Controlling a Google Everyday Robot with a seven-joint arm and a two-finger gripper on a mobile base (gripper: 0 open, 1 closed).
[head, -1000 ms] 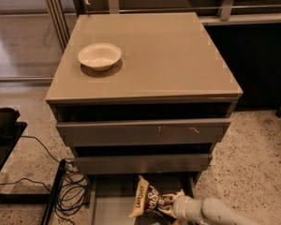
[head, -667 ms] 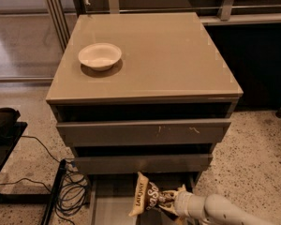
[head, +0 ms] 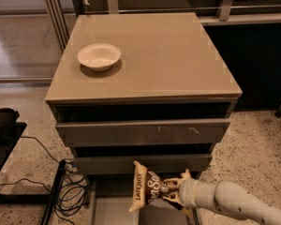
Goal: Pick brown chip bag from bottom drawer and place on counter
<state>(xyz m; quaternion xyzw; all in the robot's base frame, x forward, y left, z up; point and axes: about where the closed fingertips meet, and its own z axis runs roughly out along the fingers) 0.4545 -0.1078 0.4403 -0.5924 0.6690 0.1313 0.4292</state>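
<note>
The brown chip bag (head: 148, 190) is dark brown with tan ends and white script, and it hangs sideways in the air above the open bottom drawer (head: 119, 211) in front of the middle drawer's face. My gripper (head: 174, 191) reaches in from the lower right on a cream arm and is shut on the bag's right side. The counter (head: 164, 55) is the glossy taupe top of the cabinet, above and behind the bag.
A white bowl (head: 99, 56) sits on the counter's left side. Two closed drawer fronts (head: 143, 132) stand above the open one. Black cables (head: 70, 191) and a dark stand (head: 2, 125) lie on the speckled floor at the left.
My gripper has lifted the chip bag up out of the bottom drawer; the bag is now higher, level with the middle drawer's lower edge.
</note>
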